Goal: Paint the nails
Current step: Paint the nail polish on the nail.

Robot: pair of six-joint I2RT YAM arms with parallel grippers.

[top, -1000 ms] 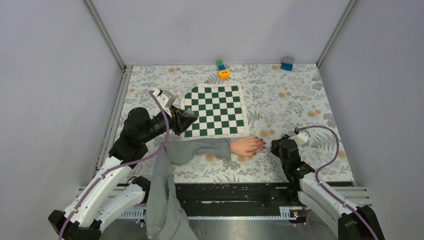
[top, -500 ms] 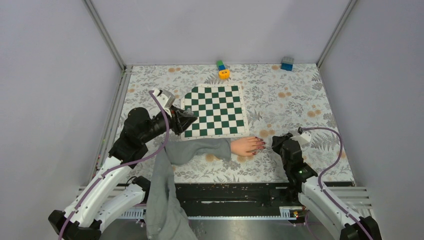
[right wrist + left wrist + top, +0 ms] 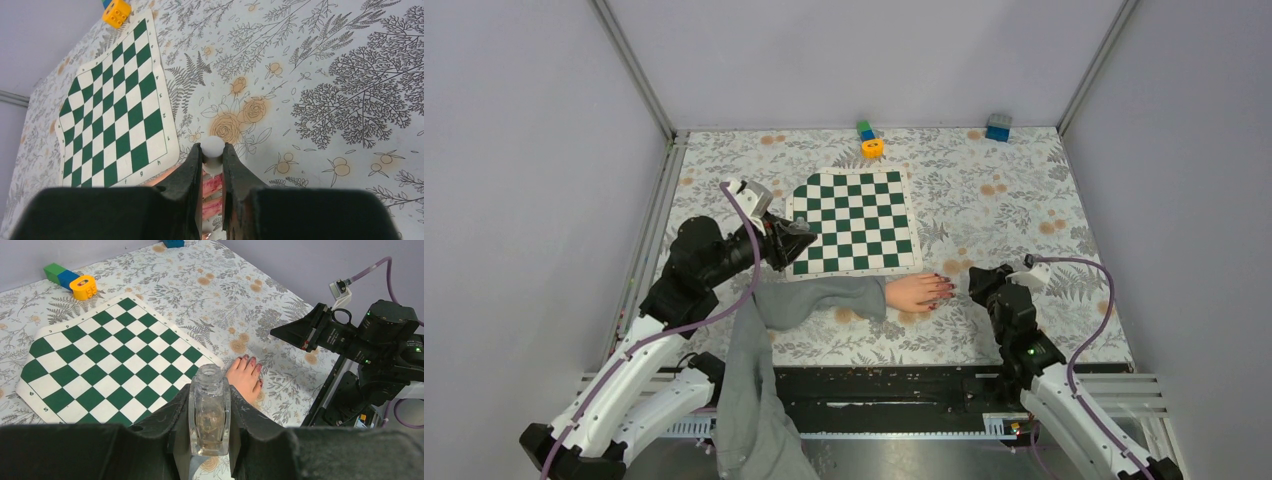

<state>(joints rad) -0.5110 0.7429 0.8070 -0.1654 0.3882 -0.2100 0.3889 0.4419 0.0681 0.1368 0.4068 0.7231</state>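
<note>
My right gripper (image 3: pixel 212 154), pinching the white cap (image 3: pixel 212 145), edged right of the nails (image 3: pixel 252 360); left gripper (image 3: pixel 209 390) holds the bottle (image 3: pixel 209 415). Probably re-aiming.

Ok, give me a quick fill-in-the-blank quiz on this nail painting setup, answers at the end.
1. The left pincer is shut on a clear glass ____.
2. The cap held in the right pincer is coloured ____.
3. The chessboard has white and ____ squares.
4. The nails are dark ____.
Missing words: bottle; white; green; red.
</note>
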